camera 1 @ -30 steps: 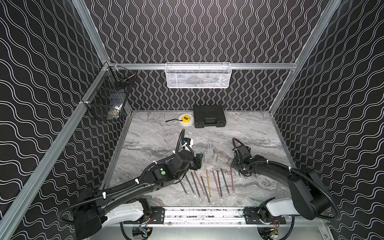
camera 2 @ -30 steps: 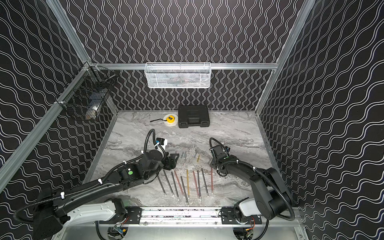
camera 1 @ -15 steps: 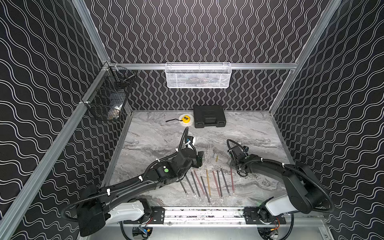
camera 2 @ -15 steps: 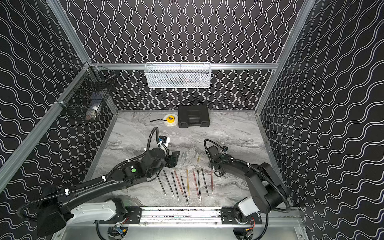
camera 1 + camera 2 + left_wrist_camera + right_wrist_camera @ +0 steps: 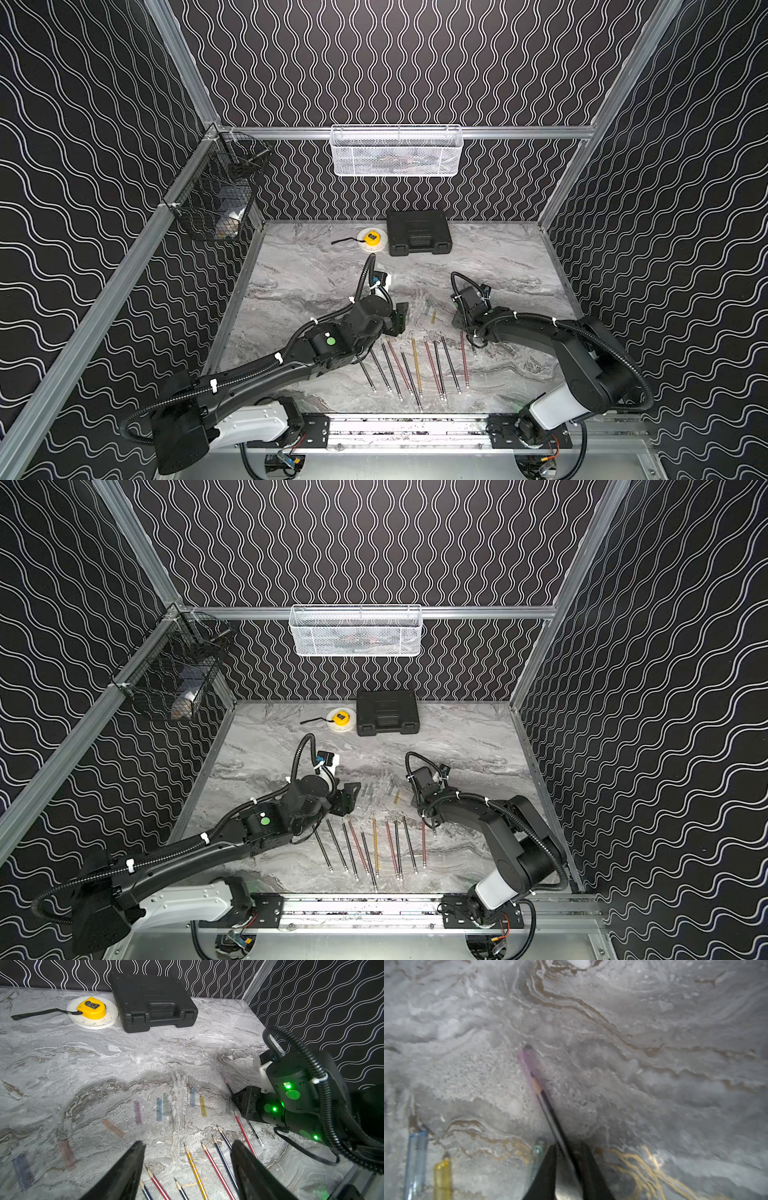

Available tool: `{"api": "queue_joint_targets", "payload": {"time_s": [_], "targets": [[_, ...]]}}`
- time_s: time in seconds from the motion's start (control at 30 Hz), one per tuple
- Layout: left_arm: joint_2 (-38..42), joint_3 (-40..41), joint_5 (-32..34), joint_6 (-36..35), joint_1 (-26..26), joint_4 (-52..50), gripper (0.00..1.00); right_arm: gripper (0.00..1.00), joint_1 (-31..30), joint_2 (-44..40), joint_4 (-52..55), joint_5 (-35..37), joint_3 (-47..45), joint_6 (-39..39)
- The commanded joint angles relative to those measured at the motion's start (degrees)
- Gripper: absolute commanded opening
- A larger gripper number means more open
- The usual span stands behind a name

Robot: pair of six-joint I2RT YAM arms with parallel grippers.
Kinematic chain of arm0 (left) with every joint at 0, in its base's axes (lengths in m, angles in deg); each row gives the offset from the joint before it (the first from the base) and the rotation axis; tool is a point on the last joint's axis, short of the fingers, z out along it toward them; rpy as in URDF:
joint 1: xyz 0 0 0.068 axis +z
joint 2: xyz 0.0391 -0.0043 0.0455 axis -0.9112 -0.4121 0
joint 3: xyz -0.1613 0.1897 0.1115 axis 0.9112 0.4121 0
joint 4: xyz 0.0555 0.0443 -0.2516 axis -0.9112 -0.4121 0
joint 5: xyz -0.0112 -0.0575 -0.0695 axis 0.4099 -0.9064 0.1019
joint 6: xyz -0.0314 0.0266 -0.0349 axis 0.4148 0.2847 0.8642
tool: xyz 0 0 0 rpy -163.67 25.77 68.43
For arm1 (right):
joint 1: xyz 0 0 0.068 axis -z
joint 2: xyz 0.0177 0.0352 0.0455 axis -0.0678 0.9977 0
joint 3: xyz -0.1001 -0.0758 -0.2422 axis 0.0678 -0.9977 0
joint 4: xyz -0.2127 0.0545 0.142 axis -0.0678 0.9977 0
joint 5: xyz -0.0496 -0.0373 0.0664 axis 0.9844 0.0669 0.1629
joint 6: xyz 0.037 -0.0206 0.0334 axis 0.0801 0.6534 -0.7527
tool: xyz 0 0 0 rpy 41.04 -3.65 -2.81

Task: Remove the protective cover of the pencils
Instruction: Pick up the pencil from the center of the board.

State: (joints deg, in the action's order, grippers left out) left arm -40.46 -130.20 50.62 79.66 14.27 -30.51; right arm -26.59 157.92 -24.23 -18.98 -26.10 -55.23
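The left tool hangs with its jaws spread wide and empty above a row of thin black, red and yellow-gold pencils. These lie side by side on the grey marbled surface. Beyond their sharpened tips, short translucent tinted tube caps lie loose and scattered on that surface. Further right, the right tool pinches a thin dark pencil between nearly closed black jaws. A pink translucent cap still sits on that pencil's tip.
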Motion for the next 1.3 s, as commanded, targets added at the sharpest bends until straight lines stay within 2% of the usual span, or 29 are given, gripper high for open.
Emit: {"api": "queue_joint_targets", "payload": {"time_s": [0.0, 0.13, 0.57, 0.77, 0.97, 1.1, 1.27], "targets": [[-0.1, -0.5, -0.3, -0.5, 0.1, 1.1, 0.70, 0.15, -0.1, 2.2, 7.3, -10.7, -1.3, -0.4], [-0.1, -0.5, -0.3, -0.7, 0.1, 1.1, 0.70, 0.06, -0.1, 1.6, 8.5, -9.9, -1.2, -0.4], [-1.7, -1.0, -1.5, -0.5, 0.0, 1.4, 0.70, 0.03, -0.1, -3.2, 11.4, -7.1, -0.7, 0.4], [-1.7, -1.0, -2.3, -0.1, 0.1, 1.5, 0.70, 0.00, -0.3, -14.5, 12.8, -6.0, -3.1, -0.1], [-0.6, 0.1, -5.3, -0.1, 0.0, 4.0, 0.71, 0.00, -3.5, -29.3, 12.0, -6.7, -7.3, 1.4], [-0.7, 1.8, -9.9, -0.4, 0.1, 8.5, 0.71, 0.00, -5.7, -38.3, 4.1, -10.9, -13.8, 3.9], [-1.4, 2.5, -15.0, -0.6, 0.0, 12.0, 0.72, 0.00, -7.1, -45.3, -5.1, -20.8, -18.4, 7.7]]}}
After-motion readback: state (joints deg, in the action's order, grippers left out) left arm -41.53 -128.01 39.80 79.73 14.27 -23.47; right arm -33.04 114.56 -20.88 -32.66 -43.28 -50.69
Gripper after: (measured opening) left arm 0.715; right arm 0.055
